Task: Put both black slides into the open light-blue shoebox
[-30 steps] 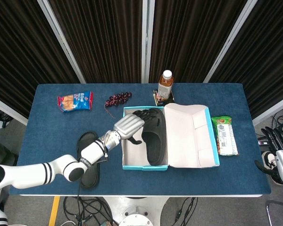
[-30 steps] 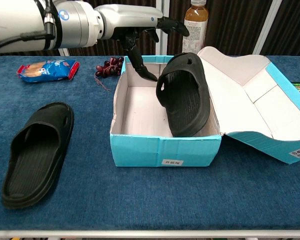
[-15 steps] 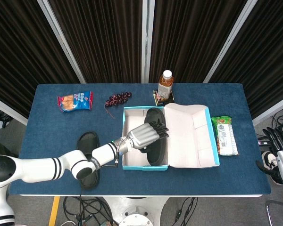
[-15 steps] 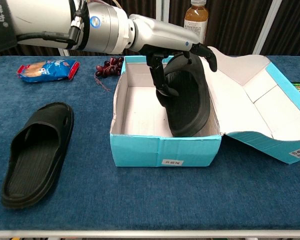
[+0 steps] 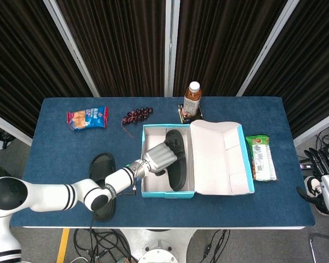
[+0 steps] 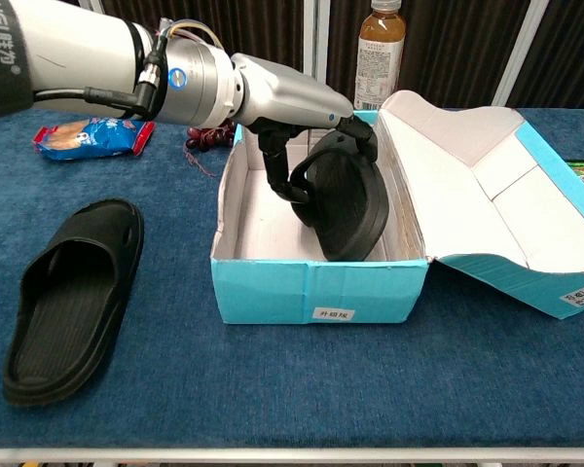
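Head view: the silver left hand (image 5: 160,156) reaches into the open light-blue shoebox (image 5: 195,193) at table centre, fingers curled over a black slide (image 5: 174,160) that lies lengthwise in the box's right half. The box is cardboard, pale inside, its hinged lid (image 5: 218,159) folded out toward 3 o'clock. The second black slide (image 5: 102,183), moulded foam with a wide strap, lies flat on the blue felt-like table (image 5: 55,159) at 9 o'clock of the box, partly under the white forearm. At 12 o'clock of the box stands an amber tea bottle (image 5: 192,99); a cluster of dark grapes (image 5: 137,115) and a glossy snack packet (image 5: 88,117) sit toward 10 o'clock, a green snack bag (image 5: 261,158) at 3 o'clock. The right hand (image 5: 324,164) hangs off the table's right edge, dark fingers loosely apart, holding nothing.

Chest view: the left hand (image 6: 307,122) grips the slide (image 6: 343,202) by its strap, propping it tilted on edge inside the shoebox (image 6: 316,293). The other slide (image 6: 66,299) rests sole-down at 9 o'clock.
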Robot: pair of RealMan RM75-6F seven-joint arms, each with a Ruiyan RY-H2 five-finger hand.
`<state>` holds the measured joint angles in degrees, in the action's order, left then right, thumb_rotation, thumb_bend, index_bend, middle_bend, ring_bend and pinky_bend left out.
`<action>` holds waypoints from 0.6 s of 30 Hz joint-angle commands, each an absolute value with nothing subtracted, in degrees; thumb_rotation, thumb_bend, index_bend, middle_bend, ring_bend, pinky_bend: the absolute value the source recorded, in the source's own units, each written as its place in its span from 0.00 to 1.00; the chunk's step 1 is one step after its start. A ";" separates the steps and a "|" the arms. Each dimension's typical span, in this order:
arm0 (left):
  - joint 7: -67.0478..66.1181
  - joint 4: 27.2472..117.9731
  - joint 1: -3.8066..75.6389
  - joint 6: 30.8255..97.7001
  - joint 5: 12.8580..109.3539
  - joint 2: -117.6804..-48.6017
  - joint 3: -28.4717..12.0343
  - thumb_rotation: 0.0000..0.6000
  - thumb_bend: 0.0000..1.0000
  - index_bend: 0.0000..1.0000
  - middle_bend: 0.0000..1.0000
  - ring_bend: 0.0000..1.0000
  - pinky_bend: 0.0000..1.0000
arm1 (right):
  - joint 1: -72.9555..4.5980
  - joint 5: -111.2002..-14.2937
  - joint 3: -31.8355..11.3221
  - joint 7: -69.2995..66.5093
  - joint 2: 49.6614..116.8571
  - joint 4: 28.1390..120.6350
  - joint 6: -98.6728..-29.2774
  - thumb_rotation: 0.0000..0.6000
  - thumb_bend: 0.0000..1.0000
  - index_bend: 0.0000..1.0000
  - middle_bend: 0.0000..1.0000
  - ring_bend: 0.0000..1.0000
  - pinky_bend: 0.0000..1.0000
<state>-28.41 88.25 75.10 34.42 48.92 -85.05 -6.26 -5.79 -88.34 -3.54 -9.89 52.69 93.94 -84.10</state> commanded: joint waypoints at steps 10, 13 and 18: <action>-34.20 90.56 78.70 37.67 41.19 -86.09 -1.78 1.00 0.31 0.16 0.11 0.00 0.12 | -5.74 -88.43 -3.48 -9.47 52.63 94.36 -84.16 1.00 0.12 0.00 0.05 0.00 0.00; -34.39 91.07 79.25 38.22 40.12 -86.26 -1.63 1.00 0.31 0.16 0.11 0.00 0.12 | -5.63 -88.39 -3.47 -9.44 52.51 94.43 -84.30 1.00 0.12 0.00 0.05 0.00 0.00; -32.13 93.55 78.09 40.97 41.77 -84.46 -3.13 1.00 0.31 0.16 0.11 0.00 0.12 | -5.37 -88.39 -3.52 -9.50 52.37 94.45 -84.80 1.00 0.12 0.00 0.05 0.00 0.00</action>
<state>-33.05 92.72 78.67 40.01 41.05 -85.19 -2.48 -5.38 -88.38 -3.51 -9.48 52.38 94.45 -84.78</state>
